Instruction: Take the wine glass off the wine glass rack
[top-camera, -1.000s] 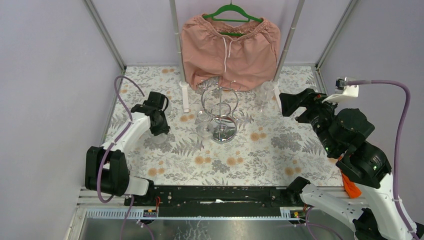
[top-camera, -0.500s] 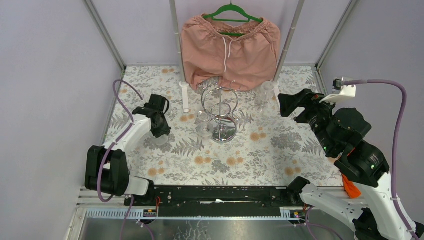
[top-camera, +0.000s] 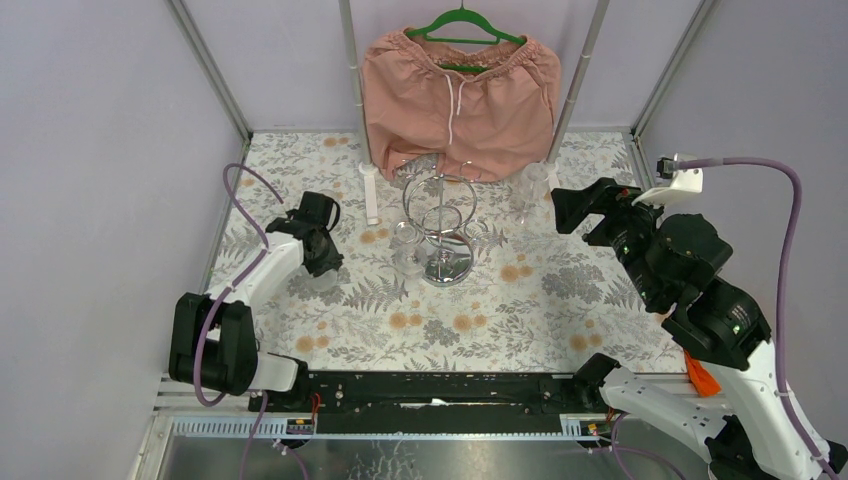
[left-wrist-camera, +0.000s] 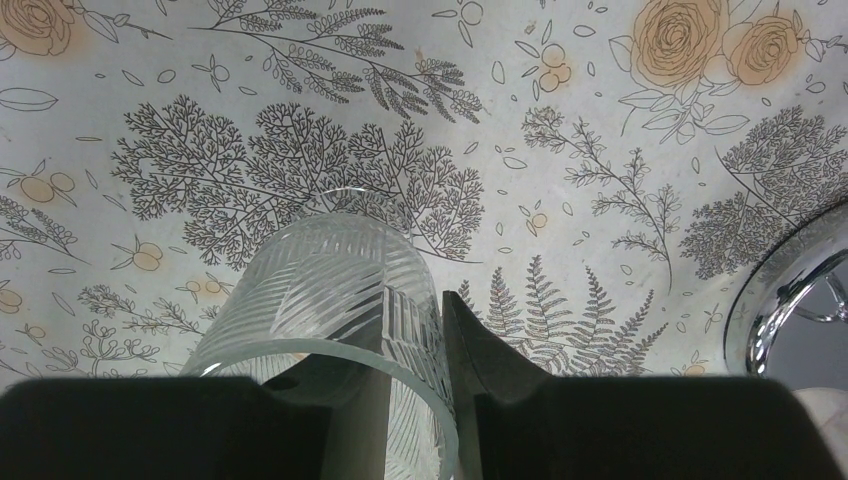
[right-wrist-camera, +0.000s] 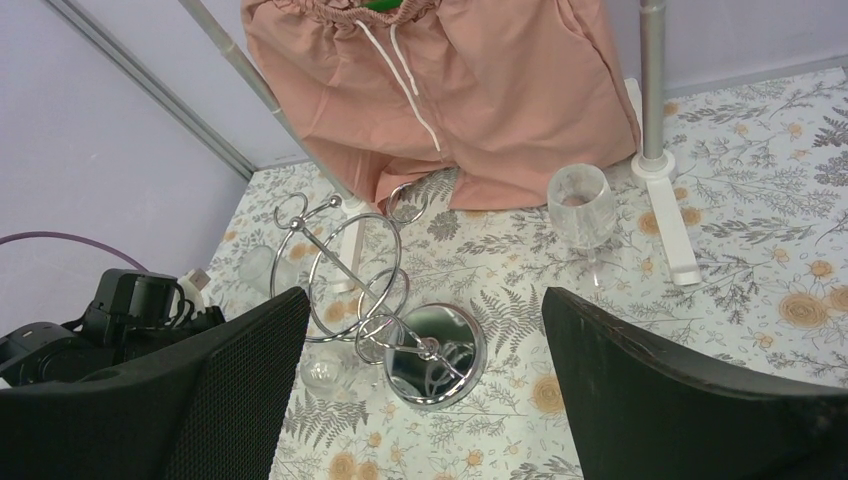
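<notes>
I am clamping the wine glass with the left end effector near the tabletop's left edge; right end effector is gaping apart.

Wine glass on cloth between rack and right hand

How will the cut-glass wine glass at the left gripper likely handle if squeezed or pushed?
The wine glass looks thin-walled and clear, so probably rigid but brittle; a hard squeeze from the left gripper could crack it. Its smooth surface may slip, though the cut ribbing might add grip. Its round bowl would likely roll if laid down.
</notes>
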